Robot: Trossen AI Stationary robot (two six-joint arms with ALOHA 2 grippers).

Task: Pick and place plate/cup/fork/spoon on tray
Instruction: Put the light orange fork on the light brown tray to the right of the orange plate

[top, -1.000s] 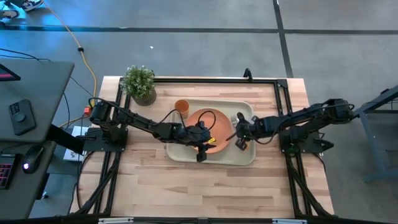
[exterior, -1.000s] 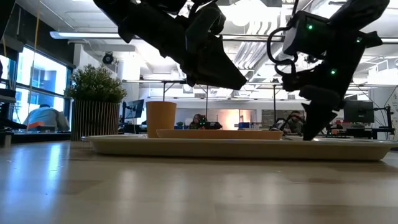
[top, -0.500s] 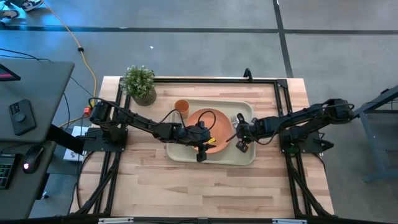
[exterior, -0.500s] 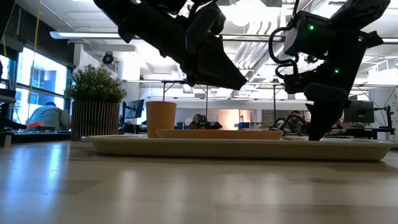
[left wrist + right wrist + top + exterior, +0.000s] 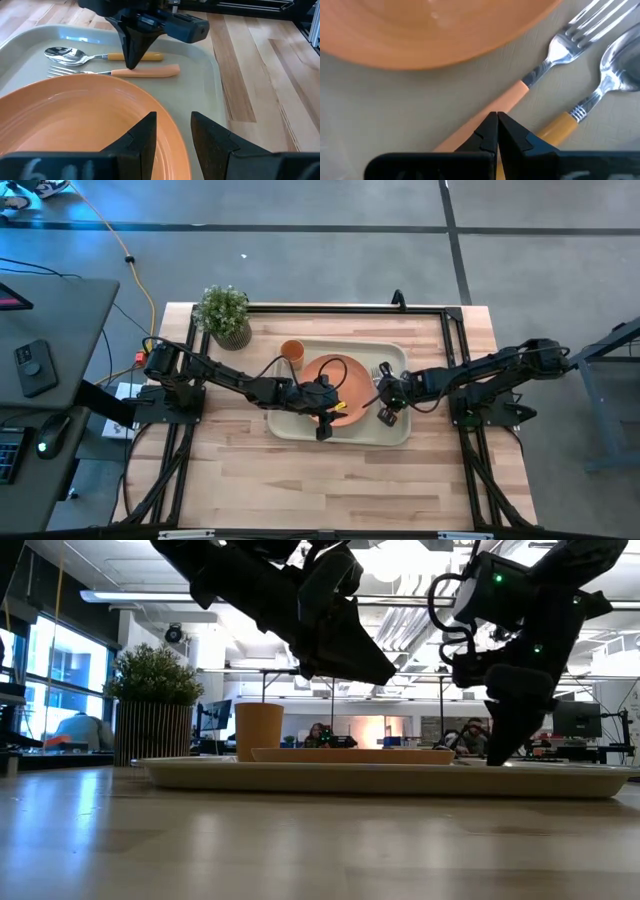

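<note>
Still low over the tray point(image 5: 300, 426), right gripper point(image 5: 496, 131), pressed together, touches fork point(image 5: 555, 50) handle beside spoon point(image 5: 600, 85).

Nothing readable is showing from where I'm standing: no label, brand, number or sign on anything on the table, on either arm, or in the room behind. Faint pale marks are showing on a dark part in the left wrist view, too blurred to read.

Fork point(image 5: 555, 60) handle end behind pincer point(image 5: 496, 131)
</note>
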